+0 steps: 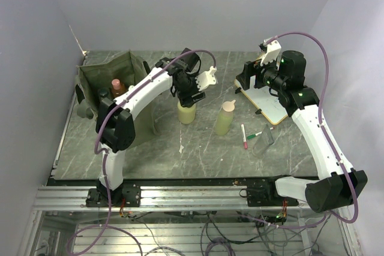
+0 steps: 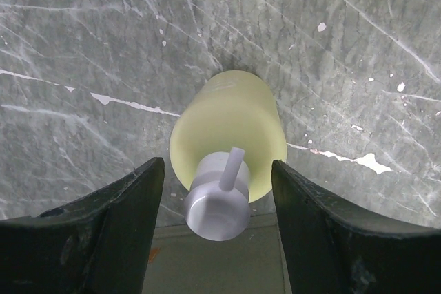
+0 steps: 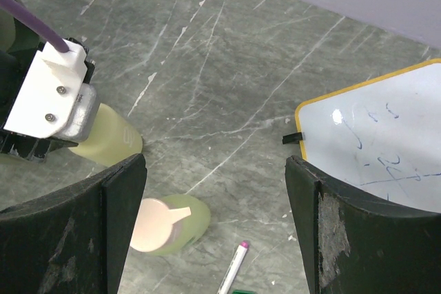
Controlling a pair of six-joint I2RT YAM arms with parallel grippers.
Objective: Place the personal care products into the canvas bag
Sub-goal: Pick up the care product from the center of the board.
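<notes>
A pale yellow-green bottle with a white pump cap stands upright on the marble table. My left gripper hangs right over it, open; its black fingers flank the cap with a gap on each side. A light green bottle with a beige cap stands to its right. The olive canvas bag stands upright at the back left with an orange-capped bottle inside. My right gripper is open above bare table, near the whiteboard's corner, holding nothing.
A wood-framed whiteboard lies at the right under my right arm. A red-tipped marker, a green marker and a clear container lie in front of it. The bag sits close beside my left arm.
</notes>
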